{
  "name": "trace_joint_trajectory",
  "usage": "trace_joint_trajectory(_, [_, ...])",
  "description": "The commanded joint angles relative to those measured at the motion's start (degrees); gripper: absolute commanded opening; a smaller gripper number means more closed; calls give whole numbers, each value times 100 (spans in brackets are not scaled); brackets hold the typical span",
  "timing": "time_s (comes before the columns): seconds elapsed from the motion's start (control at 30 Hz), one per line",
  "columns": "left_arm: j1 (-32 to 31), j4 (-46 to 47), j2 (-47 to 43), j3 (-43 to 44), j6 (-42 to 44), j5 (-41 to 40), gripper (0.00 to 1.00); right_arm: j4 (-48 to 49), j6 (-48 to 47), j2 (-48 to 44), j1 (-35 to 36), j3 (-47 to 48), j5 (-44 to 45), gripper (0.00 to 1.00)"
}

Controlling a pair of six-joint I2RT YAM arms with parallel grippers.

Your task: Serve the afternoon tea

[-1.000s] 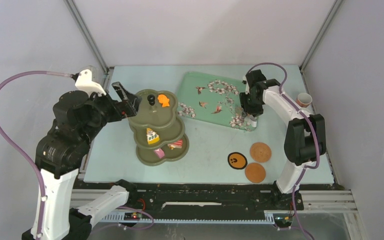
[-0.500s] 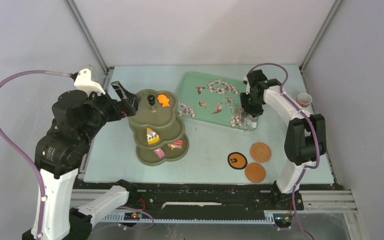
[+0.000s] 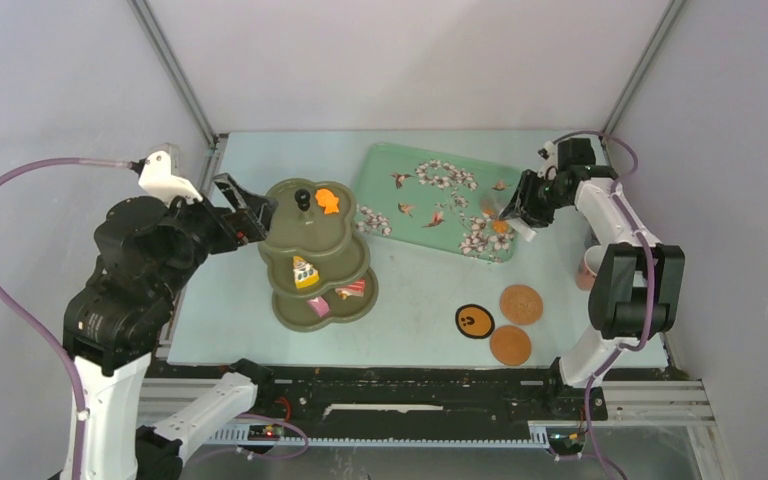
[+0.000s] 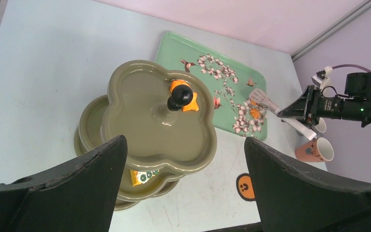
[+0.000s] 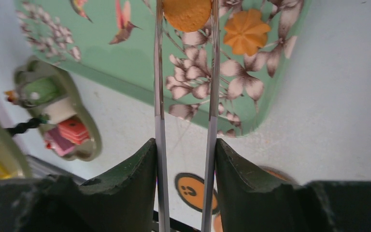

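My claw [image 5: 184, 152] clamps the metal tongs [image 5: 160, 96]; tips pinch a round orange pastry [image 5: 187, 12] over the floral tray [image 5: 121, 63], contact unclear. A flower-shaped orange pastry [image 5: 246, 31] lies on tray just beside. One smiley coaster [image 5: 192, 191] on tabletop [image 5: 328, 121].

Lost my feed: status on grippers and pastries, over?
Left gripper open by stand. Right gripper shut on tongs, tongs pinching round orange pastry over tray. Nothing seen between tray and stand.

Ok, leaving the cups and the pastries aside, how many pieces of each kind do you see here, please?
three-tier stand: 1
floral tray: 1
brown coasters: 2
black coaster: 1
metal tongs: 1
Total: 6
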Motion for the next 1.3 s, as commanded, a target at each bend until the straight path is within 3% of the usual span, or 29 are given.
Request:
trace_joint_trajectory(0.0, [42, 179, -91, -120, -108, -26, 98, 816, 587, -338, -221, -307, -1307, 0])
trace_joint_trajectory(0.23, [42, 345, -288, -252, -215, -101, 98, 1357, 1184, -990, -188, -564, -2148, 0])
trace_joint_trajectory(0.33, [43, 317, -322, -193, -173, -177, 98, 1484, 1333, -1505, 152, -557, -2217, 0])
trace_joint_trajectory(0.53, [40, 360, -356, -233, -221, -149, 98, 2297, 1916, -2477, 1798, -559, -1986, 0])
trace_joint_trajectory(0.73, [42, 445, -374, -243, -259, -119, 98, 2748, 2019, -2773, 3354, -559, -1447, 0])
trace_joint_trajectory(1.07, [42, 423, -423, -224, -363, 49, 98, 1841, 884, -2263, 4671, 372, -219, 0])
trace_joint_trajectory(1.27, [42, 314, -364, -76, -345, 85, 98, 965, 388, -1622, 5054, 1273, 401, 0])
